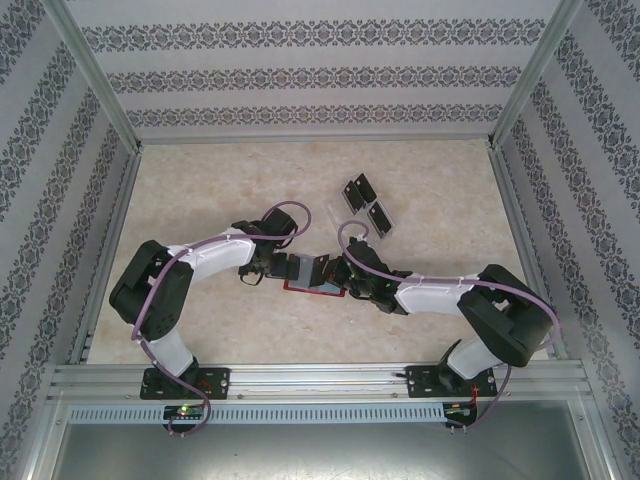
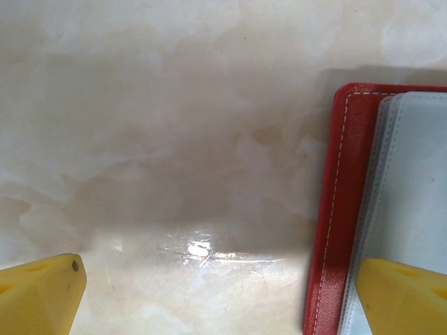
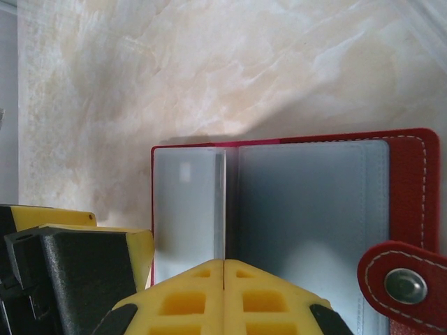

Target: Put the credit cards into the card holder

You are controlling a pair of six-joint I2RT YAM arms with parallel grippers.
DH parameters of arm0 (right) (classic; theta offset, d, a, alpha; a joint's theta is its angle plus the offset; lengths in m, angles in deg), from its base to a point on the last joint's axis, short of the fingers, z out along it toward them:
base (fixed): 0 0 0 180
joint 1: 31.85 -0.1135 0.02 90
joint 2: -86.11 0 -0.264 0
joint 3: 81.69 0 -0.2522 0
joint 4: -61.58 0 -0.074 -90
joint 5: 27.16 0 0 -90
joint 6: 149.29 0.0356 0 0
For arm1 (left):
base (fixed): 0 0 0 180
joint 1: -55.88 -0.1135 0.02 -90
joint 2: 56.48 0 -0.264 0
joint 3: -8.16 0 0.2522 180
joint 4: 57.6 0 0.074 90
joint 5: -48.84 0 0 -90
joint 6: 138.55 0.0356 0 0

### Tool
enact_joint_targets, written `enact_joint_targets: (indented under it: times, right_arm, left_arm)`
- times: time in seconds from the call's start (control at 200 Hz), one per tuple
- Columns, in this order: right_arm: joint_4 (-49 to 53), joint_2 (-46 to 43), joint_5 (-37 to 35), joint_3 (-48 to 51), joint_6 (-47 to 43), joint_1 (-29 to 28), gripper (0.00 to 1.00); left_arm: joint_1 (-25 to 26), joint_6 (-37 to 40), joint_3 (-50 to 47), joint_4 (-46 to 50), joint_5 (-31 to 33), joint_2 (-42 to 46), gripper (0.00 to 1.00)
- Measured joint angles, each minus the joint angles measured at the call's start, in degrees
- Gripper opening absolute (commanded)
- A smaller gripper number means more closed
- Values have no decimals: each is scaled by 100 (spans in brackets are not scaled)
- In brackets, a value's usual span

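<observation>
The card holder (image 1: 312,278) is lying open on the table (image 1: 200,200). The right gripper (image 3: 223,286) is pinching its jaws fully together on the holder's upright grey pocket leaf, probably to expose a slot. The left gripper (image 2: 220,300) is gaping wide and holding nothing. One of its fingers (image 2: 401,293) is hovering over the holder's opposite edge, seemingly to steady it. The credit cards (image 1: 380,218) are sitting just beyond the holder's far side.

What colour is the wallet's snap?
The card holder's snap is silvery grey; clearest in the right wrist view.
</observation>
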Motion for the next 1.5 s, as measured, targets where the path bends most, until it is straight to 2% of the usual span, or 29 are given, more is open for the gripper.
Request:
enact_joint_targets:
  times: [0.665, 1.499]
  right_arm:
    - [-129, 382, 81, 0, 13, 37, 0]
    - [46, 284, 240, 83, -2, 111, 0]
  left_arm:
    - [0, 0, -74, -20, -17, -2, 100]
    - [0, 2, -79, -22, -15, -11, 100]
